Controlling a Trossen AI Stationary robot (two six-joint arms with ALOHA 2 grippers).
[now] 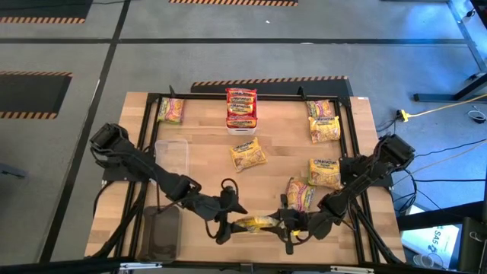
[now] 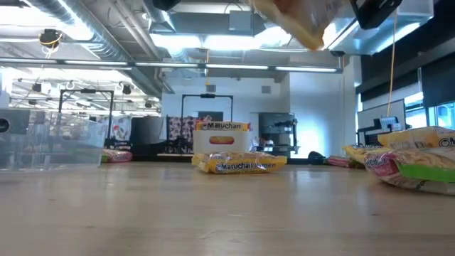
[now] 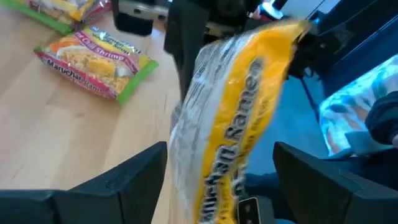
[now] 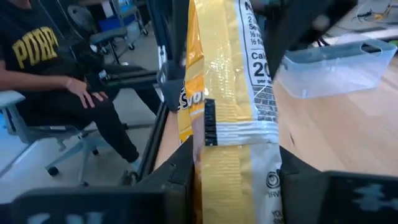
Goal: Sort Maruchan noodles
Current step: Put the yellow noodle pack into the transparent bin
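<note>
Presently the right gripper (image 1: 291, 221) has its jaws clamped on one end of a yellow noodle packet (image 1: 256, 223), held off the surface near its front edge. The left gripper (image 1: 225, 221) sits at the packet's other end, jaws spread either side of it. Other packets lie scattered toward the right edge and centre (image 1: 249, 154); a red-banded stack (image 1: 241, 107) sits at the back edge. A clear bin (image 1: 172, 155) stands toward the left.

Beyond my wooden bench (image 1: 205, 164) lies grey floor (image 1: 228, 61) with striped hazard tape (image 1: 268, 80). Ceiling lights (image 2: 213, 43) glow over ducts; a seated person (image 4: 56, 81) waits on an office chair (image 4: 37, 134).
</note>
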